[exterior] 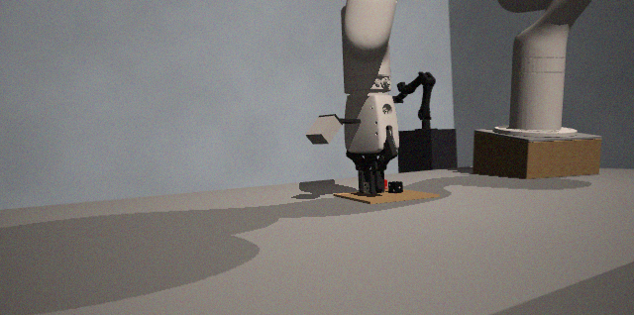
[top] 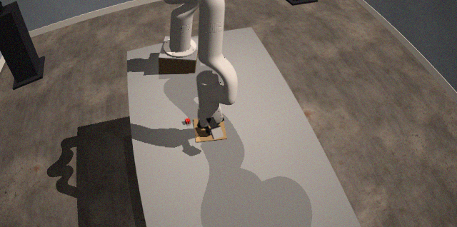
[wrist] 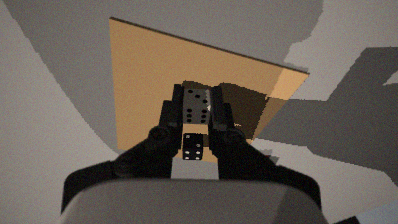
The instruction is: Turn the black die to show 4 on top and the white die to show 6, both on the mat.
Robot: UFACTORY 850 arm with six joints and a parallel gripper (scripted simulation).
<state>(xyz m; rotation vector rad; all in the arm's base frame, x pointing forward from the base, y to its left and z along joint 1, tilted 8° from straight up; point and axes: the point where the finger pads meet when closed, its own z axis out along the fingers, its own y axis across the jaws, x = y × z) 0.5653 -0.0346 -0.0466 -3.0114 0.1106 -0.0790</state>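
Observation:
My gripper is shut on the white die, which looks grey in the shadow and has dark pips. It holds the die low over the tan mat, with the fingertips down at the mat's surface. I cannot tell whether the die touches the mat. The black die with white pips lies just behind the fingers near the mat's edge; it also shows in the exterior view. The red die lies on the table just left of the mat.
The arm's base stands on a brown block at the far end of the grey table. A small black stand on a dark box is behind the mat. Dark pillars stand on the floor.

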